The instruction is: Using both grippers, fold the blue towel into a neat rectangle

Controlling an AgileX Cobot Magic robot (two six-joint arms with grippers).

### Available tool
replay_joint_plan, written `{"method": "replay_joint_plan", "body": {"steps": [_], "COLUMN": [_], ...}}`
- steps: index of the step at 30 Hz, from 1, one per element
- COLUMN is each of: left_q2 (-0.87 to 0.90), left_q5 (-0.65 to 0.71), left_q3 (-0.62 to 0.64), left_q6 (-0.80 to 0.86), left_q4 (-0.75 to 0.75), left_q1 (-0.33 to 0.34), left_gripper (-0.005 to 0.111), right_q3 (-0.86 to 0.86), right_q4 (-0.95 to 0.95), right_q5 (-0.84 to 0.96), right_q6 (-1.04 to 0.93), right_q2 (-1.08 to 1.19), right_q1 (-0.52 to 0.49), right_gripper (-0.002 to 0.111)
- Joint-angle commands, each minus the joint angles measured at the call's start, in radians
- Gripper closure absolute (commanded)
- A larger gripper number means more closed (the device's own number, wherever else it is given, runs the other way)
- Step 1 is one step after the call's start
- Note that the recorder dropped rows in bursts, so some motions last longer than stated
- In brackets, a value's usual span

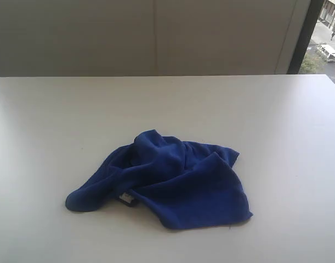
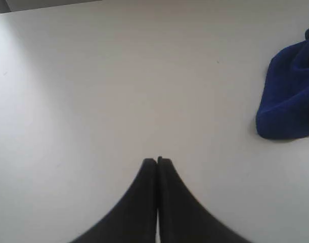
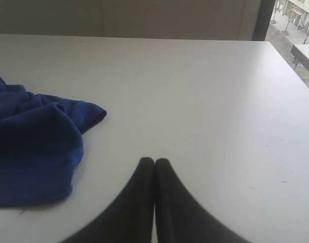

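Observation:
The blue towel (image 1: 167,183) lies crumpled in a loose heap on the white table (image 1: 46,126), a little in front of its middle, with a small white tag (image 1: 125,195) showing at its near left side. Neither arm shows in the exterior view. In the left wrist view my left gripper (image 2: 157,161) is shut with nothing between its jaws, and a rounded end of the blue towel (image 2: 291,96) lies off to one side, apart from it. My right gripper (image 3: 155,161) is also shut and empty, with the blue towel (image 3: 35,147) lying a short way off.
A pale wall panel (image 1: 156,33) stands behind the table's far edge. A dark window frame (image 1: 301,35) rises at the back right, with a street outside. The table's right edge (image 3: 296,86) runs close to the window.

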Motion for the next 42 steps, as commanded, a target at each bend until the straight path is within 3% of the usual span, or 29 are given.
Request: {"method": "replay_joint_plan", "body": {"steps": [1,14,28,32,36,38,40,42], "left_q2": [-0.005,-0.005,-0.005,-0.005,-0.005,-0.005,-0.005,-0.005], "left_q5": [0.004,-0.107,-0.457,-0.678,-0.898,-0.980,-0.967,-0.855], "left_q3": [0.003,0.003,0.003,0.003,0.003,0.003,0.003,-0.033], "left_q6": [0.002,0.062,0.015,-0.002,-0.068,-0.212,-0.404,-0.538], "left_q4": [-0.006,-0.006,-0.006,-0.006,-0.006,0.001,0.055,0.194], "left_q1": [-0.002,-0.002,-0.002,-0.002,-0.002,-0.002,-0.002,-0.002], "left_gripper": [0.107,0.107,0.107,0.107,0.107,0.107,0.107,0.107], "right_q3": [0.002,0.002,0.002,0.002,0.002,0.002,0.002,0.002], "right_q4": [0.000,0.000,0.000,0.000,0.000,0.000,0.000,0.000], "right_q5": [-0.006,-0.006,-0.006,-0.006,-0.006,-0.006,-0.006,-0.006], "right_q6": [0.001,0.001,0.001,0.001,0.001,0.001,0.001,0.001], "right_q2": [-0.005,-0.005,-0.005,-0.005,-0.005,-0.005,-0.005,-0.005], "right_q1": [0.003,0.003,0.003,0.003,0.003,0.003,0.003,0.003], "right_gripper": [0.108,0.108,0.108,0.108,0.108,0.108,0.108,0.108]}}
